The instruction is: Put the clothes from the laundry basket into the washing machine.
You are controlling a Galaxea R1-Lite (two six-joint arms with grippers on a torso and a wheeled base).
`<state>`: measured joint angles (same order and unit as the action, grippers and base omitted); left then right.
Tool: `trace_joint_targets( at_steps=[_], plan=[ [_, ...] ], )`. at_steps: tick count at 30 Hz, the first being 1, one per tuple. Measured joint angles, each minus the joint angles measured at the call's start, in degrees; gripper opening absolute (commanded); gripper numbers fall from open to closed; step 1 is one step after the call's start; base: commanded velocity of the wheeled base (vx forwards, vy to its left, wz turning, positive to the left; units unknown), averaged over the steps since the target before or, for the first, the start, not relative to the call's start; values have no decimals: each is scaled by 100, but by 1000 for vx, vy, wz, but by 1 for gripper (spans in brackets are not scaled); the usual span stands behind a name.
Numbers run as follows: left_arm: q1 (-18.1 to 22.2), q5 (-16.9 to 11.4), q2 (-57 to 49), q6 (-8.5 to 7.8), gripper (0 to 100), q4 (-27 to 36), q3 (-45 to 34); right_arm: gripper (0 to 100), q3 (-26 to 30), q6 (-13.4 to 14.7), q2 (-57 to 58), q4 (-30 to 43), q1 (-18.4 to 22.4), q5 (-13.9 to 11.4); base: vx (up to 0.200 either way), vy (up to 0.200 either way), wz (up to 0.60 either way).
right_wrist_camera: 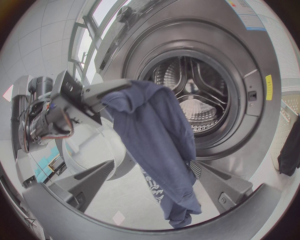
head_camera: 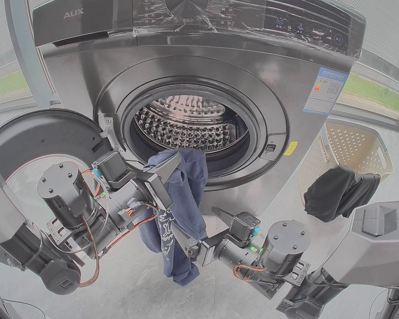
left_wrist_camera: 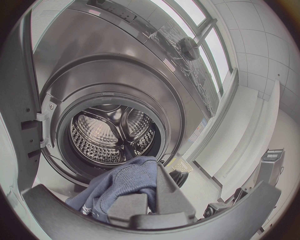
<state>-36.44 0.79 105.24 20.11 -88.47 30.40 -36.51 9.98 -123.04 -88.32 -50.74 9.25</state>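
Observation:
The washing machine (head_camera: 274, 82) stands with its door (head_camera: 41, 136) swung open to the left and its steel drum (head_camera: 183, 121) bare. My left gripper (head_camera: 171, 166) is shut on the top of a dark blue garment (head_camera: 186, 197), held just in front of the drum's lower rim. The cloth hangs down toward the floor. In the left wrist view the blue garment (left_wrist_camera: 125, 184) bunches between the left gripper (left_wrist_camera: 150, 187) fingers, below the drum (left_wrist_camera: 109, 134). My right gripper (head_camera: 193, 218) is open lower down, its fingers (right_wrist_camera: 93, 175) on either side of the hanging blue garment (right_wrist_camera: 156, 140).
A beige laundry basket (head_camera: 364, 148) stands to the right of the machine with a black garment (head_camera: 339, 191) draped over its front rim. Grey floor tiles (head_camera: 135, 292) spread below the arms. The open door takes up the space at the left.

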Motion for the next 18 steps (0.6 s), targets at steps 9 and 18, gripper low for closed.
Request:
trace_joint_targets(
  at_steps=[9, 18],
  plan=[
    [-5, -1, 2, 0, 0, -2, 10, 100, -444, -101, -210, -6, -155, -135, 0, 0, 0],
    [2, -1, 13, 0, 0, -5, 13, 0, -974, -194, -507, 62, -48, -212, 0, 0, 0]
  ],
)
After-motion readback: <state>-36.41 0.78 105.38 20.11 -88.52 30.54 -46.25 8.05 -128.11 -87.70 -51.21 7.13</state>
